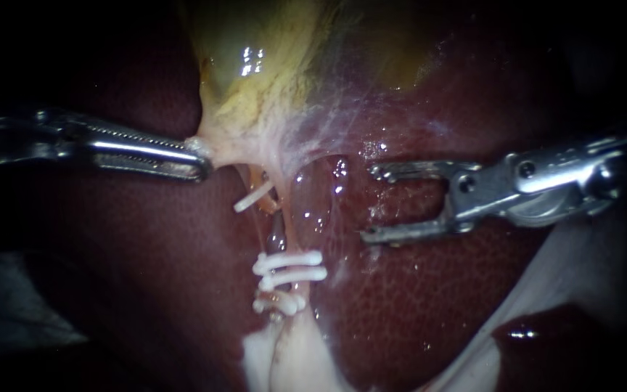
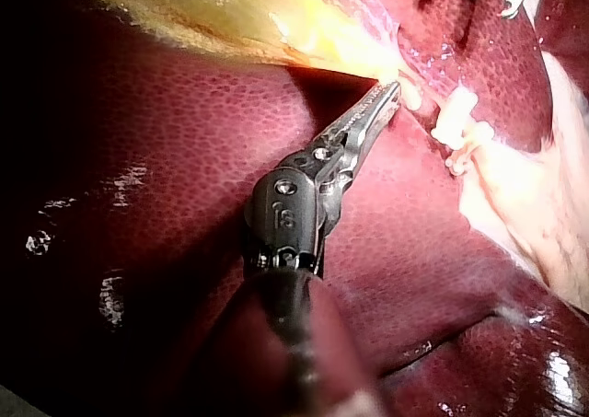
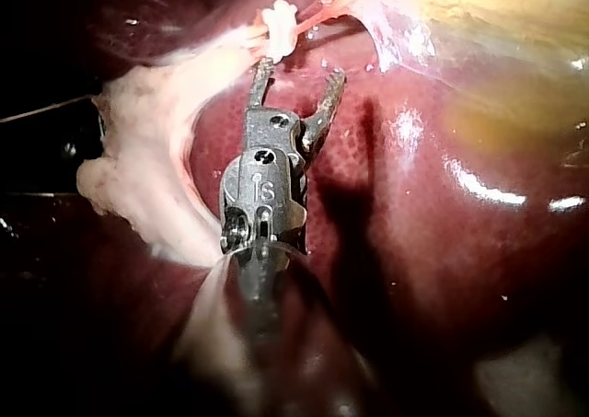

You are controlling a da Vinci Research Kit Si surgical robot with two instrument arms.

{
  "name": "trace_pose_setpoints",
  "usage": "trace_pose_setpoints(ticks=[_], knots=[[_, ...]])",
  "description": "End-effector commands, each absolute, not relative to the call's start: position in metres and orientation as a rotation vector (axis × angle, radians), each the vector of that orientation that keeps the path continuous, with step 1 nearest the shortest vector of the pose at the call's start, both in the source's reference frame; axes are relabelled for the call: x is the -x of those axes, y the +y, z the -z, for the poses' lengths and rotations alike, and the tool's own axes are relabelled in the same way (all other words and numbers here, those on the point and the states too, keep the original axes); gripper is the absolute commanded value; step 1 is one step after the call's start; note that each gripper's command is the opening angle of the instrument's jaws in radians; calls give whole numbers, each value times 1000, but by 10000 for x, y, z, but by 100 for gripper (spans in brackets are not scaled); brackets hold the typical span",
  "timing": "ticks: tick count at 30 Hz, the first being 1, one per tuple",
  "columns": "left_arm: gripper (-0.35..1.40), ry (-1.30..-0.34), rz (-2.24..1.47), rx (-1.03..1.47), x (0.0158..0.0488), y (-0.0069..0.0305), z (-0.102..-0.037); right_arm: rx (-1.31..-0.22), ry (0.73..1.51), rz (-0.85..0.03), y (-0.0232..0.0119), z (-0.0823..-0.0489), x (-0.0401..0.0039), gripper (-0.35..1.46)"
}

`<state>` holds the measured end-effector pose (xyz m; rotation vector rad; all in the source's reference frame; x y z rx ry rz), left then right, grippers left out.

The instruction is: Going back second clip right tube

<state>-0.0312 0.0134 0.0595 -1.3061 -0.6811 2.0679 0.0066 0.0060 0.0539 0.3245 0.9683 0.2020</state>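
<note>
I took the clip stack (image 1: 289,266) as my mark: white clips lying one under another across the right tube (image 1: 297,218). That tube ran down to the stack from the gallbladder (image 1: 270,80) above it. Up and to the left of the stack, a lone clip (image 1: 253,196) sat tilted on the thinner strand beside the tube.

My left instrument (image 1: 197,163) was higher than the stack and well to its left. Its jaws were closed on the pale lower edge of the gallbladder, which it held out to that side. On the left wrist camera the stack lay just ahead of those jaws and a little to one side.

My right instrument (image 1: 369,203) sat up and to the right of the stack, clear of it. Its jaws were spread wide, held nothing, and pointed toward the tube. On the right wrist camera one jaw tip lay just short of the stack; I could not tell whether it touched. The other tip was over the liver (image 1: 415,305).

Dark red liver lay on both sides of the stack, and pale tissue (image 1: 292,359) spread out below it.
</note>
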Motion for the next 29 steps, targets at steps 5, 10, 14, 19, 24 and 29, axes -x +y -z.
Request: trace_pose_setpoints(ticks=[5, 10, 14, 19, 24, 29], knots=[[-35, -680, -2069, 1306, 313, 136, -601, -376, 991, -158, 58, -533, -57, 50], [-35, -671, -2074, 1307, 318, 136, -621, -391, 1002, -131, 55, -535, -54, 50], [-35, -658, -2083, 1310, 325, 136, -637, -391, 1007, -115, 53, -534, -52, 50], [-35, -666, -2084, 1306, 336, 134, -651, -386, 1010, -103, 52, -533, -49, 50], [-35, -669, -2080, 1303, 340, 134, -655, -386, 1012, -95, 52, -533, -48, 50], [-35, -670, -2080, 1304, 340, 134, -655, -389, 1013, -93, 51, -531, -49, 50]])
